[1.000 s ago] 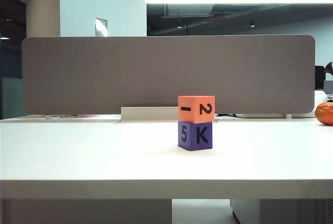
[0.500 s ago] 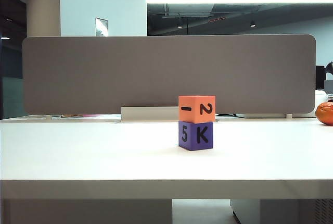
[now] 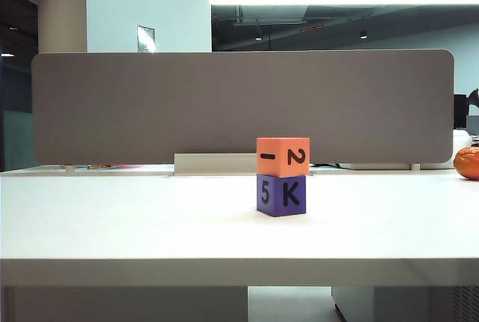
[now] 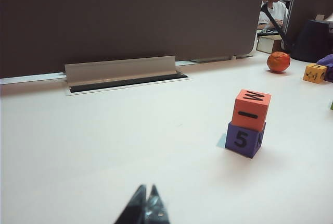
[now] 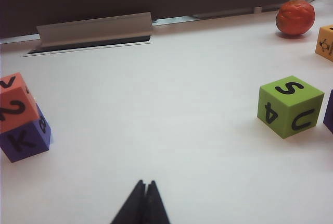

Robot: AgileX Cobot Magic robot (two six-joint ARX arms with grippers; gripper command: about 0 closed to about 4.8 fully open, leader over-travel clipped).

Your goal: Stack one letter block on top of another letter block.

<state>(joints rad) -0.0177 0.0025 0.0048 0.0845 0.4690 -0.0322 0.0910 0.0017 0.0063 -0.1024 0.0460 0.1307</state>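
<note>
The orange-red letter block (image 3: 282,156) sits squarely on top of the purple letter block (image 3: 281,195) on the white table, showing a dash and a "2" above "5" and "K". Both wrist views catch the same stack: orange-red block (image 4: 251,110) over purple block (image 4: 244,139), and orange-red block (image 5: 15,102) over purple block (image 5: 25,139). My left gripper (image 4: 146,188) is shut and empty, well back from the stack. My right gripper (image 5: 145,184) is shut and empty too, far from the blocks. Neither gripper shows in the exterior view.
A green letter block (image 5: 289,106) stands on the table to the right. An orange fruit (image 5: 295,17) and a yellow block (image 5: 325,42) lie further back. A grey partition (image 3: 239,105) with a cable tray (image 4: 125,70) closes the table's far edge.
</note>
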